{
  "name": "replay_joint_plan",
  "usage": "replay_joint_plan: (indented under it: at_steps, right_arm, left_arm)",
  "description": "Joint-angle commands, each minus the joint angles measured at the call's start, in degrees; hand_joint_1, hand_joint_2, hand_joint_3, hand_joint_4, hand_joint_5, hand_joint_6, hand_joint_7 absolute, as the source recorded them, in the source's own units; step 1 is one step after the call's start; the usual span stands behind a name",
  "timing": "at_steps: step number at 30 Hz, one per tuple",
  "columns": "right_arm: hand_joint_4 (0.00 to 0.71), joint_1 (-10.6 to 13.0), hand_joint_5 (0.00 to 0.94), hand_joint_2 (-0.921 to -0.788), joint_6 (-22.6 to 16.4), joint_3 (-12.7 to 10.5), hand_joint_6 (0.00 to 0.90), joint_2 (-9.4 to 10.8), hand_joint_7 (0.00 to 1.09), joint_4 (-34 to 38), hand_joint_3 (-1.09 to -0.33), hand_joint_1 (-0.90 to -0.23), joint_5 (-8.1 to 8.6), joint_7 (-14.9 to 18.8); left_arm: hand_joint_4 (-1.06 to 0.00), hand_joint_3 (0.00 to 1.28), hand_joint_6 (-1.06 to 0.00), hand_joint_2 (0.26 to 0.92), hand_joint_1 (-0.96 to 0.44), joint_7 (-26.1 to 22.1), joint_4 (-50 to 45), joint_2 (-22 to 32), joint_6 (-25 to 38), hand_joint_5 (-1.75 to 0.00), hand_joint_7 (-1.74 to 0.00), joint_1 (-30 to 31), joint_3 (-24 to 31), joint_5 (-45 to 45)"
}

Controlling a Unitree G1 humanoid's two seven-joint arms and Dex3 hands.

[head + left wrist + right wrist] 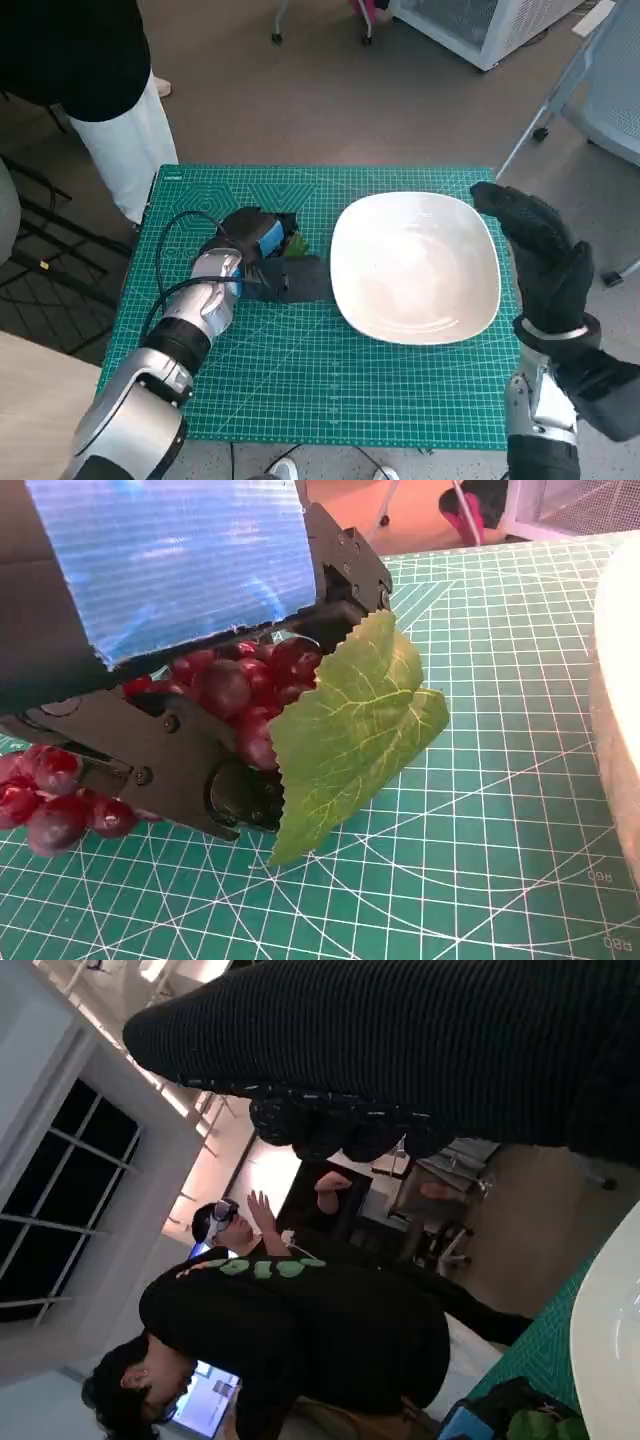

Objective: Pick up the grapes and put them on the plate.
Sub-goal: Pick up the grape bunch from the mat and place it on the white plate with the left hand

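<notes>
Grasp step: left robot hand (262,256) closed around grapes (232,695) on the mat (330,390) beside plate (415,265), right robot hand (540,250) spread, empty; next probably lift and carry over plate.

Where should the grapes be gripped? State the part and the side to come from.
Grip the grapes around the thick middle of the bunch, from above. The cluster lies low and flat on the green mat, its leaf on the plate side, so side access looks poor. The left hand is already over them there, fingers closing around the berries. The right hand is open beside the plate.
</notes>
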Motion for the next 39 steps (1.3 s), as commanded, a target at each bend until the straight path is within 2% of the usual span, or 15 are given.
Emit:
replay_joint_plan:
  at_steps: [1,23,28,39]
  right_arm:
    - [0.199,0.5,0.001,-0.921,0.0,0.1,-0.001,0.0,0.38,0.9,-0.682,-0.573,0.2,0.7]
    - [0.198,0.2,0.001,-0.921,-0.5,0.1,-0.001,0.2,0.38,1.4,-0.681,-0.574,-0.08,0.5]
    - [0.198,0.2,0.001,-0.921,-0.5,0.1,-0.001,0.3,0.38,1.3,-0.681,-0.575,-0.14,0.4]
    - [0.199,-0.3,0.001,-0.921,-0.5,0.0,-0.001,0.5,0.38,1.7,-0.682,-0.576,-0.13,0.2]
  left_arm:
    - [-0.65,0.11,-0.57,0.92,0.0,-0.8,0.7,-0.2,0.4,-1.24,-1.19,2.7,-0.7,0.3]
    - [-0.66,0.1,-0.59,0.92,0.0,-2.2,-1.0,0.6,1.5,-1.26,-1.15,1.9,-0.3,0.1]
    - [-0.64,0.11,-0.58,0.92,0.0,-4.2,-7.0,2.2,3.4,-1.26,-1.17,2.4,0.1,0.3]
    - [-0.68,0.1,-0.58,0.92,0.0,-8.2,-28.9,7.5,9.7,-1.22,-1.17,7.2,1.9,2.0]
